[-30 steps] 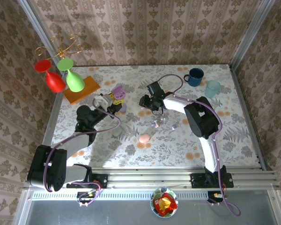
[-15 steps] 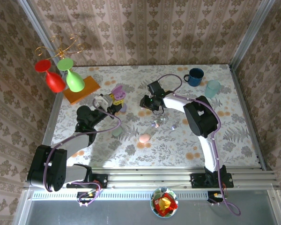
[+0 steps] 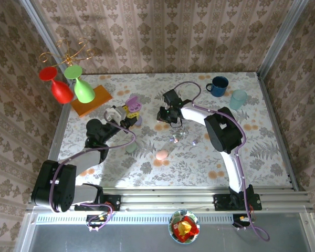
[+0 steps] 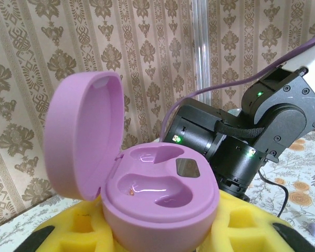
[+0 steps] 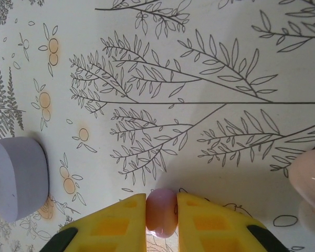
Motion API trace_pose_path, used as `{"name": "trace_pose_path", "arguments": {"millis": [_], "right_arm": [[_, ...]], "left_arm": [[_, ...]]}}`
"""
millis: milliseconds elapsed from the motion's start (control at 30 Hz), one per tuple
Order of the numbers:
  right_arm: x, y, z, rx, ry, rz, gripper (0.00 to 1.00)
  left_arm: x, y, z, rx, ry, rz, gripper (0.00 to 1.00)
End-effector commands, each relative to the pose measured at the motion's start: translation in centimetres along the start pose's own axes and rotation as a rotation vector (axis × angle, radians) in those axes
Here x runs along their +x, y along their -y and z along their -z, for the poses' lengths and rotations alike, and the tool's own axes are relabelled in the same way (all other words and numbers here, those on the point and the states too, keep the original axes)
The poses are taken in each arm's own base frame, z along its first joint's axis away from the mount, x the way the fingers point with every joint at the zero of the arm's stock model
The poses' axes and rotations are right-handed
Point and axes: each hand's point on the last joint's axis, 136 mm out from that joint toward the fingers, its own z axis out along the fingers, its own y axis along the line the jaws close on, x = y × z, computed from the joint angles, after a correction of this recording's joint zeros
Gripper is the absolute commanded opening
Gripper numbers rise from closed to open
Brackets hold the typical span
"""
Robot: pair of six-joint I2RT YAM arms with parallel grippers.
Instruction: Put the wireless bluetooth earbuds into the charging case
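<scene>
My left gripper [image 4: 160, 233] is shut on a lilac charging case [image 4: 165, 197], held upright with its lid [image 4: 79, 142] swung open to the left and both inner wells bare. From above, that case [image 3: 132, 101] sits at the table's back left. My right gripper [image 5: 161, 210] points down at the table, its yellow fingers [image 5: 118, 223] closed on a small pinkish earbud [image 5: 161, 215]. In the top view the right gripper [image 3: 163, 116] is right of the case. Several more tiny earbuds [image 3: 176, 139] lie on the cloth nearby.
A lilac-grey closed case [image 5: 16, 176] lies left of the right gripper, and a pale pink rounded thing [image 5: 311, 176] lies to its right. A pink case [image 3: 161, 154], blue mug [image 3: 218, 85], teal cup [image 3: 238, 98], orange block [image 3: 92, 100] and hanging red and green glasses [image 3: 68, 90] stand around.
The right gripper's fingers have closed in on the pinkish earbud, and the wrist has shifted slightly toward the back. The left arm holds still with the open case.
</scene>
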Motion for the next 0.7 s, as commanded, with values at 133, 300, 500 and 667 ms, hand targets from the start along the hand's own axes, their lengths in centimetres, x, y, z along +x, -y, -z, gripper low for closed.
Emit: {"name": "trace_pose_path", "arguments": {"millis": [133,300,500,667], "right_arm": [[0.3,0.0,2.4,0.058,0.039,0.087,0.19],[0.0,-0.2,5.8,0.054,0.123,0.164,0.19],[-0.1,0.1,11.3,0.064,0.255,0.318,0.19],[0.2,-0.9,17.3,0.04,0.373,0.505,0.19]], "left_arm": [[0.1,0.3,0.4,0.015,-0.001,-0.021,0.24],[0.9,1.0,0.0,0.017,-0.047,-0.042,0.24],[1.2,2.8,-0.8,0.081,-0.08,-0.047,0.24],[1.3,4.4,-1.5,0.135,-0.089,-0.036,0.24]]}}
